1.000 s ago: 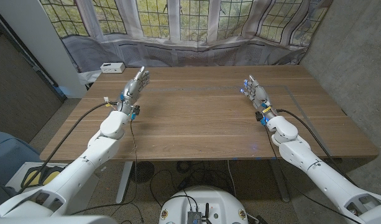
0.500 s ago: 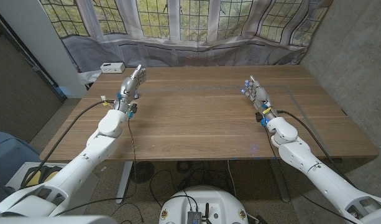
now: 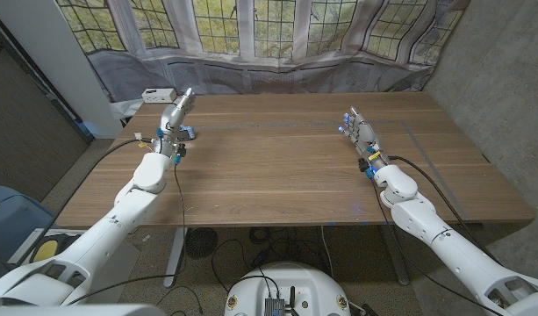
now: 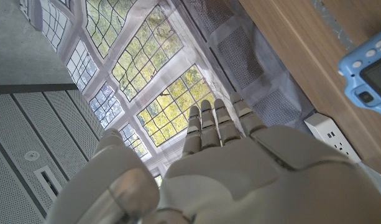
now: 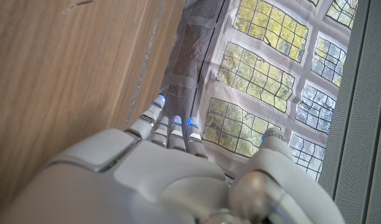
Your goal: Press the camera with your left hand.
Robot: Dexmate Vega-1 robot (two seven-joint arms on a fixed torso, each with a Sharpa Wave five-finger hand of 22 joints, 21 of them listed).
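Camera (image 4: 370, 70) sits near my left hand (image 3: 174, 113), fingers together, empty, raised to press; right hand (image 3: 360, 130) idle, fingers together.

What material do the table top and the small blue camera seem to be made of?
The table looks like wood with a matte finish: brown grain lines run along it. The camera looks like smooth light-blue plastic with rounded edges, though only part of it shows, so this is a guess.
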